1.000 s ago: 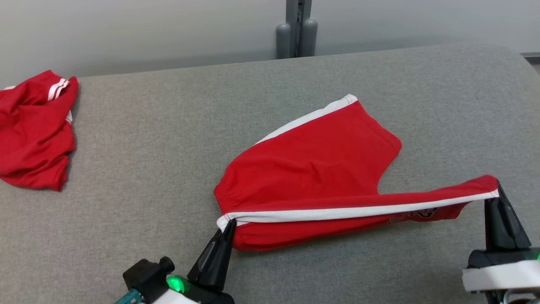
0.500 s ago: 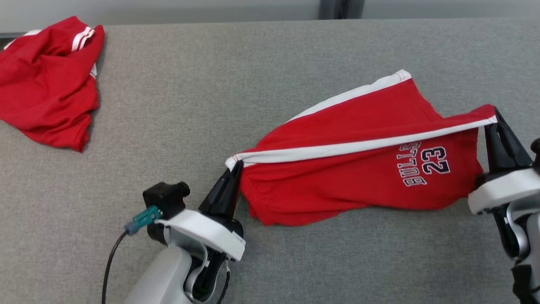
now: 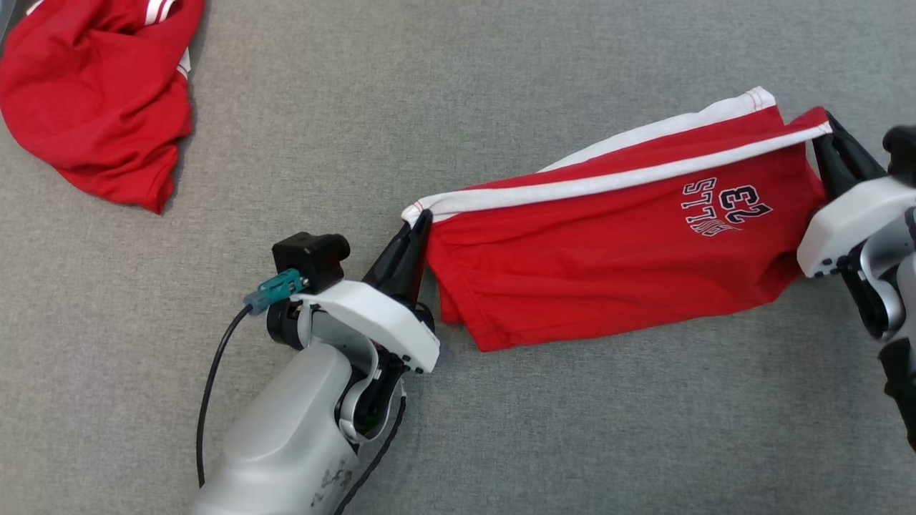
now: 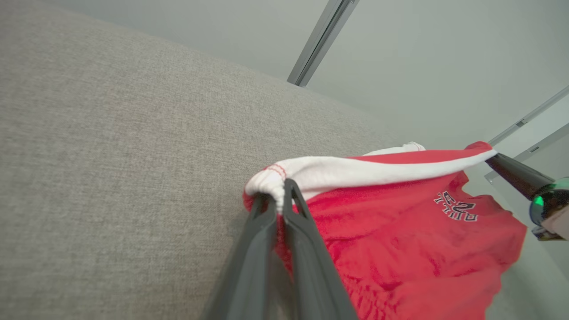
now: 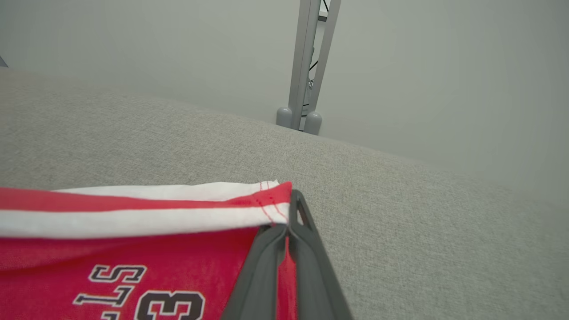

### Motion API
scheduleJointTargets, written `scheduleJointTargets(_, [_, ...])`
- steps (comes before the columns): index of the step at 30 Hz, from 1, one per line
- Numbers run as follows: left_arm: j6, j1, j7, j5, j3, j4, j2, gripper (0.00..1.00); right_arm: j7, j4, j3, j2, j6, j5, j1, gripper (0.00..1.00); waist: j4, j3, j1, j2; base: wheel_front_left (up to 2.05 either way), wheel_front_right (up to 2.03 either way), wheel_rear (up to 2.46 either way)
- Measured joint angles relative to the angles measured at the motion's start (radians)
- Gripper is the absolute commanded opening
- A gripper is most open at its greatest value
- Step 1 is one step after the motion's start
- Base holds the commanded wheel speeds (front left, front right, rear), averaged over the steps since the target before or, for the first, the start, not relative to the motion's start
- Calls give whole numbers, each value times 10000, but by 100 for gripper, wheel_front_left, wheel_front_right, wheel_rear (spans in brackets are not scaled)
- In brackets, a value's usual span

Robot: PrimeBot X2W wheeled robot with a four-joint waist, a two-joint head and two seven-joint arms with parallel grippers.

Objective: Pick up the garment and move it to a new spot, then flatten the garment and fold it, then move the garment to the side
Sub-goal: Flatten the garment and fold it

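Observation:
Red shorts (image 3: pixel 608 250) with white side stripes and a "23" print hang stretched between my two grippers above the grey cloth table (image 3: pixel 429 93). At the shorts' left corner, by the waistband, my left gripper (image 3: pixel 422 218) is shut on the white stripe, as the left wrist view confirms on the shorts (image 4: pixel 400 231) at the left gripper (image 4: pixel 279 195). My right gripper (image 3: pixel 826 125) is shut on the right corner at the leg hem, and the right wrist view shows the shorts (image 5: pixel 133 222) pinched in the right gripper (image 5: pixel 289 209).
A second red garment (image 3: pixel 93 93) with white stripes lies crumpled at the table's far left. A grey metal post (image 5: pixel 306 66) stands behind the table's far edge. Bare grey cloth surrounds the shorts on all sides.
The head camera has tilted down. Both grippers have carried the held edge away from me over the shorts' far leg; the front flap with the "23" print has come into sight.

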Motion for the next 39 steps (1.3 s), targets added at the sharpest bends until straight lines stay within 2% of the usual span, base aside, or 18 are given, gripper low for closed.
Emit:
scheduleJointTargets(7, [318,-511,-226,-543,-706,357,4,0,15,1590,1221,-176,0,698,-1276,0,145,97,0,0,0,0,0])
scheduleJointTargets(8, [347,-560,-240,-602,-792,401,6,0,40,1806,1384,-203,0,779,-1434,9,157,93,-1,0,0,0,0])
scheduleJointTargets(9, [359,-605,-270,-665,-872,430,6,0,54,2011,1544,-217,0,853,-1580,33,165,90,0,0,0,0,0])
scheduleJointTargets(10, [362,-630,-282,-721,-945,437,6,16,56,2205,1684,-215,0,934,-1718,49,171,88,0,0,0,0,0])
scheduleJointTargets(11, [405,-637,-324,-825,-1081,437,6,42,58,2558,1933,-217,0,1103,-1997,95,186,84,0,0,0,0,0])
scheduleJointTargets(12, [431,-638,-328,-876,-1126,418,4,100,56,2717,2056,-222,0,1168,-2129,100,198,83,0,0,0,0,0])
scheduleJointTargets(18, [545,-593,-368,-765,-1174,119,6,100,-96,3471,2594,-228,0,1636,-2699,100,290,69,0,0,0,0,0])
scheduleJointTargets(30, [604,477,-372,1197,-23,-1026,77,100,-1060,3891,3308,-330,-2,2575,-2956,100,227,-214,0,1,0,0,0])
scheduleJointTargets(39, [625,1413,-385,2322,869,-1787,293,100,-1413,3940,3425,-389,-2,3375,-2327,100,-61,-807,0,0,0,0,0])
